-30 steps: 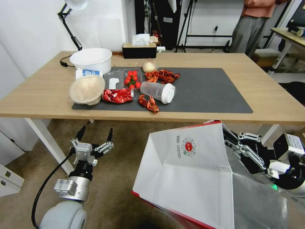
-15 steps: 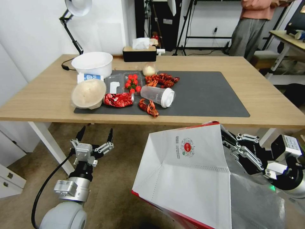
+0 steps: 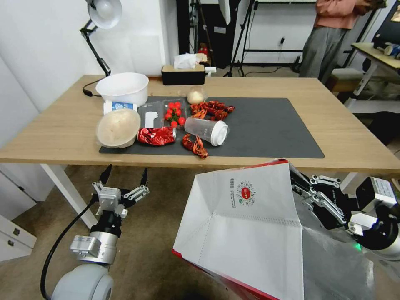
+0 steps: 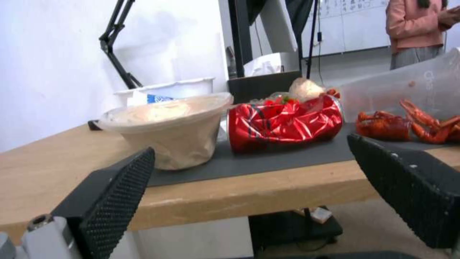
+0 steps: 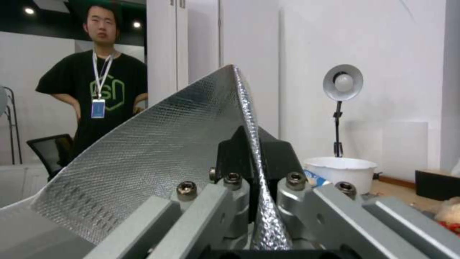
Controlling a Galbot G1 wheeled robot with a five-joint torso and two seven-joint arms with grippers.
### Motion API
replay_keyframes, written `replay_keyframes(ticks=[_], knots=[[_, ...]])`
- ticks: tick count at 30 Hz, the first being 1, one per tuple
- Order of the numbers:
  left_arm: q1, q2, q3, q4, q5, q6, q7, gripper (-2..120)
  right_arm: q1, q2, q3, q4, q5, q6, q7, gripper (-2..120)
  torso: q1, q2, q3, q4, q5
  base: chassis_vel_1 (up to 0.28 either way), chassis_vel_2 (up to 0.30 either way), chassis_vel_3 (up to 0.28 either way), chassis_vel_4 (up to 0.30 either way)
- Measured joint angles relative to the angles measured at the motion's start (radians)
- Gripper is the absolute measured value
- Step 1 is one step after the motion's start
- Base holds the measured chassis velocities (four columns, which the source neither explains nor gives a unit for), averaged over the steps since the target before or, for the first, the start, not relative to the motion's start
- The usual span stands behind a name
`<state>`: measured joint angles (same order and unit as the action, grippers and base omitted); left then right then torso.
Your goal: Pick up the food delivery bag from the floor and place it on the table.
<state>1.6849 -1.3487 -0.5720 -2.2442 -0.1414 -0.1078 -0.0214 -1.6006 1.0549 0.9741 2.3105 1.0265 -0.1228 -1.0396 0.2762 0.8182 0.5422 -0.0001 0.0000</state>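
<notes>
The food delivery bag (image 3: 246, 233), white with a red edge and a small round red logo, hangs tilted just in front of the table's near edge. My right gripper (image 3: 298, 183) is shut on the bag's rim at its upper right corner. In the right wrist view both fingers (image 5: 232, 151) pinch the silver foil lining (image 5: 158, 162). My left gripper (image 3: 124, 175) stands open over the carpeted floor (image 3: 158, 216), in front of the table (image 3: 354, 137), with nothing between its fingers. The left wrist view has its fingers (image 4: 115, 194) wide apart in front of the table edge (image 4: 230, 194).
On the dark grey mat (image 3: 266, 125) lie a covered bowl (image 3: 118, 128), a red crushed can (image 3: 156, 136), tomatoes (image 3: 174, 112), crayfish (image 3: 212, 108) and a tipped cup (image 3: 207, 131). A white tub, tissue box (image 3: 183, 74) and lamp (image 3: 100, 25) stand behind. A white table leg (image 3: 68, 193) is beside my left arm.
The table and room have slid down in the head view, so the camera has shifted. The bag in my right gripper and my open left gripper hold the same places.
</notes>
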Motion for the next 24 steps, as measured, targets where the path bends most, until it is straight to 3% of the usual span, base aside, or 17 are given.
replay_keyframes(ticks=[23, 24], knots=[[0.002, -0.005, 0.004, 0.001, 0.005, 0.000, -0.002, 100, 0.006, 0.007, -0.005, -0.002, -0.003, 0.003, -0.002, 0, 0.043, 0.100, 0.057, 0.0000, 0.0000, 0.000, 0.000, 0.000, 0.000], [0.002, -0.004, 0.004, 0.001, 0.006, 0.000, -0.003, 100, 0.005, 0.007, -0.005, 0.000, -0.003, 0.003, -0.002, 0, 0.051, 0.119, 0.068, 0.0000, 0.0000, 0.000, 0.000, 0.000, 0.000]])
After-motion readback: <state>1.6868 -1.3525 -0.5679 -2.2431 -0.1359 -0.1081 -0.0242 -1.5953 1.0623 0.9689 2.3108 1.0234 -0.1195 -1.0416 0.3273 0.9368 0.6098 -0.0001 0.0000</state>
